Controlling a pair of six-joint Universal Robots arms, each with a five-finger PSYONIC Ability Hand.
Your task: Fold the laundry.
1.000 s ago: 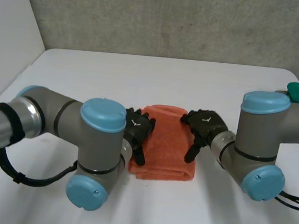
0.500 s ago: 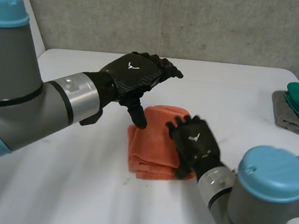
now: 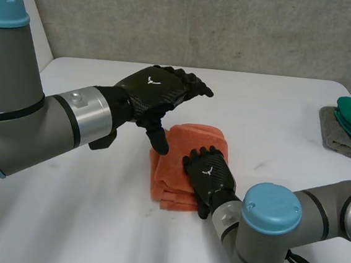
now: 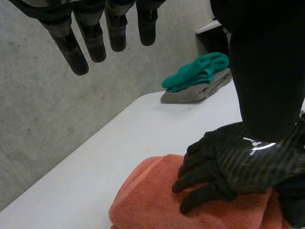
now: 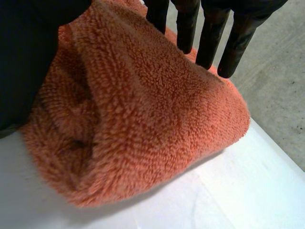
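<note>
Pressing orange towel [image 3: 190,140], right hand [image 3: 209,179] flat, white emblem [image 3: 208,171] on back; left hand [image 3: 154,92] hovering, fingers straight.

One second ago the left hand [image 3: 157,92] sat low against the left side of the folded orange terry towel [image 3: 190,142]. It is now raised clear above the towel's far left corner with fingers extended and nothing held; since half a second ago it has dropped only slightly. The right hand [image 3: 207,175] sat against the towel's right side one second ago and on its near right part half a second ago. It now lies palm down closer to the near middle of the towel, fingers almost straight on the top layer. The right arm [image 3: 317,210] has swung inward, bringing its light-blue cap [image 3: 270,209] closer to the towel's near edge.
</note>
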